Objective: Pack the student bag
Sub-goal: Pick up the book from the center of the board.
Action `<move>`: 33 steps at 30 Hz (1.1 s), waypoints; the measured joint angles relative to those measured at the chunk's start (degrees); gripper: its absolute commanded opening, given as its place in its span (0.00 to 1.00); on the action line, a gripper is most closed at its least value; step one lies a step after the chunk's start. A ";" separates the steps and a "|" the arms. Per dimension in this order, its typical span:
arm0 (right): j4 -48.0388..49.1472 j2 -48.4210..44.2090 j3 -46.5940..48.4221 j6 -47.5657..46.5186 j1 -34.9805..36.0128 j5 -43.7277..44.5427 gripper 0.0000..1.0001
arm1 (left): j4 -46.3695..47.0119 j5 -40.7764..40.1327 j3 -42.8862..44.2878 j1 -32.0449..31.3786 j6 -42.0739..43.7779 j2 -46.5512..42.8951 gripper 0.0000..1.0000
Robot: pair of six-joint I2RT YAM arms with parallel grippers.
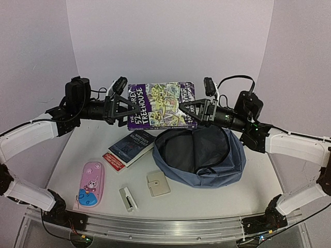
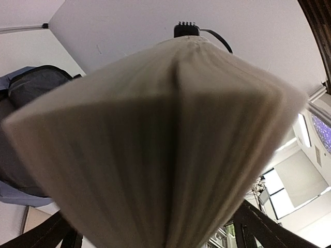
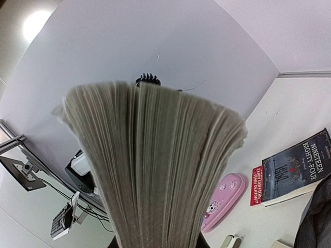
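Student bag [image 1: 234,157] slumped open-mouthed on the table [image 1: 207,194], right of centre, with a purple book [image 1: 161,105] held in the air just behind it

The right gripper [image 1: 187,112] is clamped on the book's right edge, pages fanning out from its grip; the left gripper [image 1: 128,109] has its jaws wide apart around the left edge. Left of the bag lie a dark paperback [image 1: 132,145], a beige wallet [image 1: 158,183] and a pink pencil case [image 1: 91,184]

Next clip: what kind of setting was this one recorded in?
Probably a robotics lab booth, not a classroom: plain white panels enclose the table, an aluminium mounting rail runs along its front, and the student bag and pencil case look staged.
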 measured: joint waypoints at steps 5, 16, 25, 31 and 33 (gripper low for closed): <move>0.07 0.00 0.00 0.01 0.00 -0.20 0.00 | 2.94 -0.76 0.00 -0.93 -1.26 0.00 0.62; 0.96 0.00 -0.13 0.03 0.00 -1.36 0.00 | 11.29 -1.96 -0.02 -0.93 -8.09 3.06 0.49; 0.75 0.13 -0.44 0.02 -0.11 -1.35 0.11 | 13.59 -1.65 0.00 -1.28 -9.61 4.00 0.00; -1.34 0.10 -0.54 -2.14 -0.02 2.17 0.85 | 11.01 -4.25 -0.07 -1.57 -8.96 3.96 0.00; -5.98 -0.35 -0.39 -4.95 0.12 6.46 0.93 | 7.22 -6.90 -0.09 -1.65 -8.18 3.90 0.00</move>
